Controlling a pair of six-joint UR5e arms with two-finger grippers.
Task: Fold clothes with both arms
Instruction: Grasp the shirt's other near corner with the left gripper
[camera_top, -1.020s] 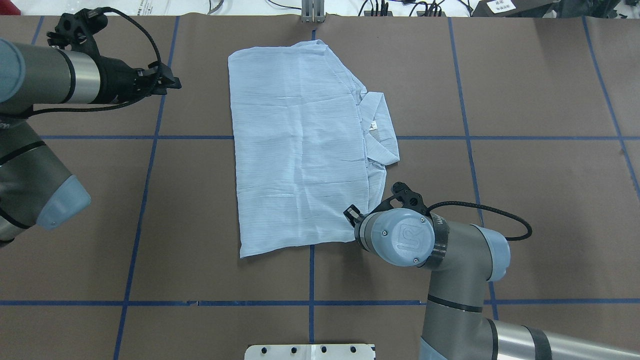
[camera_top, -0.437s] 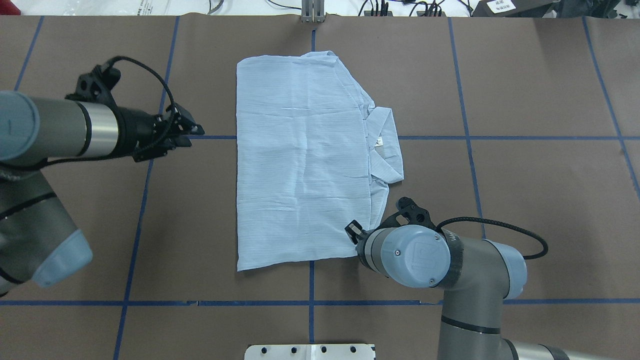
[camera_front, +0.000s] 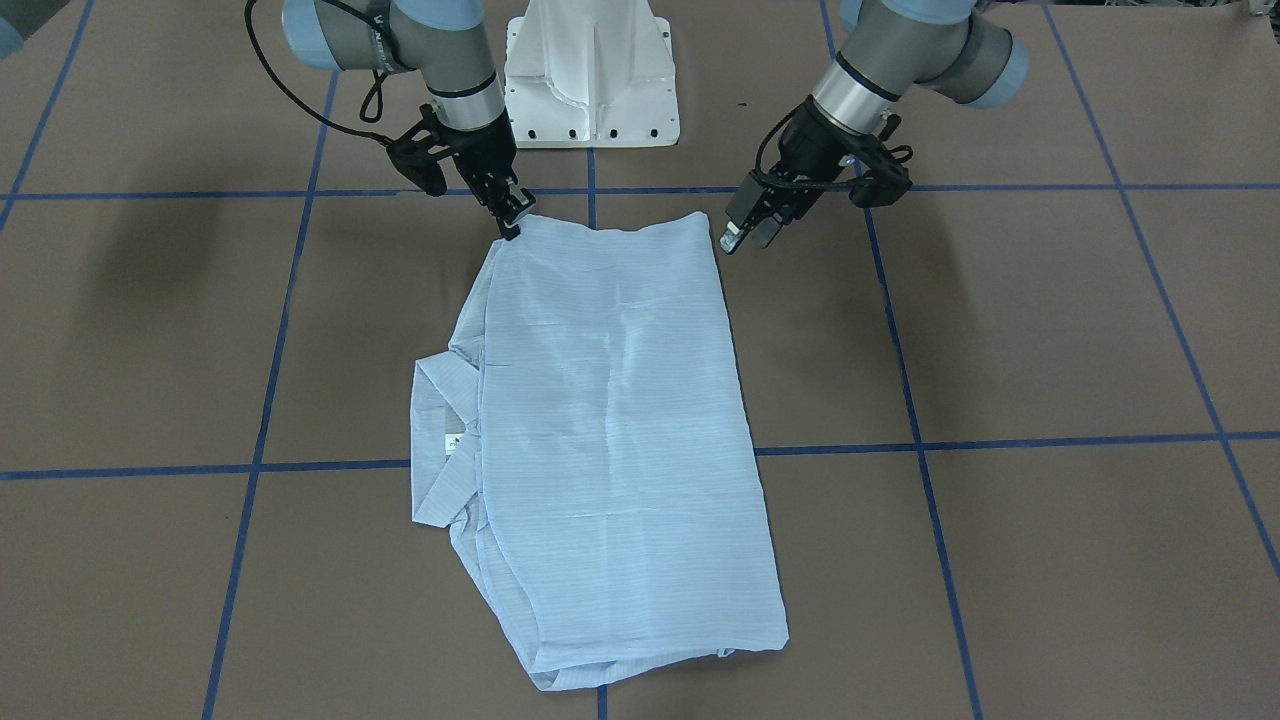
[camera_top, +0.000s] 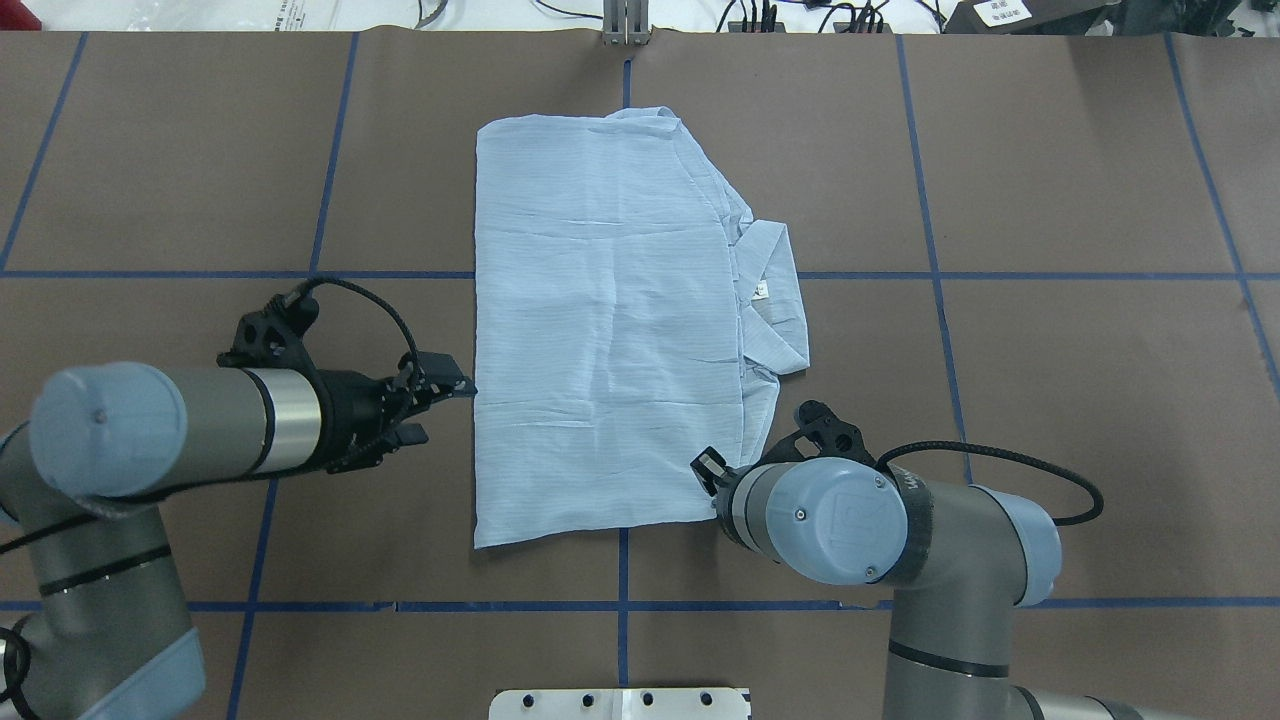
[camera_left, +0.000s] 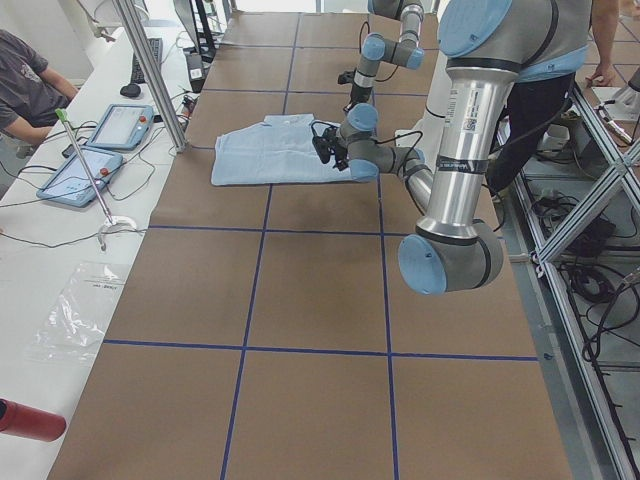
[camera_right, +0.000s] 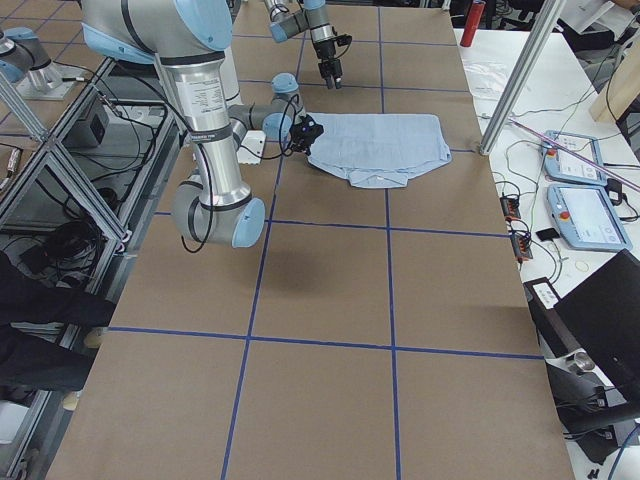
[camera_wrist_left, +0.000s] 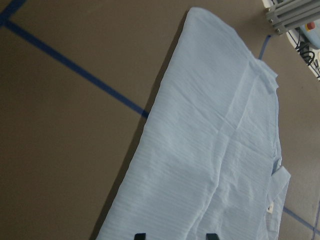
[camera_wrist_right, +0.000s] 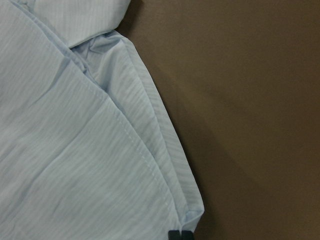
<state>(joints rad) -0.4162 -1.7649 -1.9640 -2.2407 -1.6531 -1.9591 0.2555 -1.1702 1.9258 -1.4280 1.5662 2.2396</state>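
The left arm (camera_top: 200, 420) is stretched out low over the left half of the brown tabletop (camera_top: 1050, 180). The left jaws are held apart with nothing between them. Their tips are just beside the shirt's (camera_top: 600, 320) left edge, toward its near end; whether they touch the cloth cannot be told. In the left wrist view the two tips are seen spread wide at the bottom of the picture, with the shirt running away beyond them.

The shirt is laid flat in the middle of the tabletop, folded into a long rectangle that runs from near to far. Its collar (camera_top: 770, 290) juts out from the right edge, with the small white label (camera_top: 758, 290) showing.

At the near right corner of the shirt, the right arm (camera_top: 960, 540) is bent down steeply. The right jaws are pressed together on that corner. In the right wrist view their tips are seen meeting on the hem at its very point.
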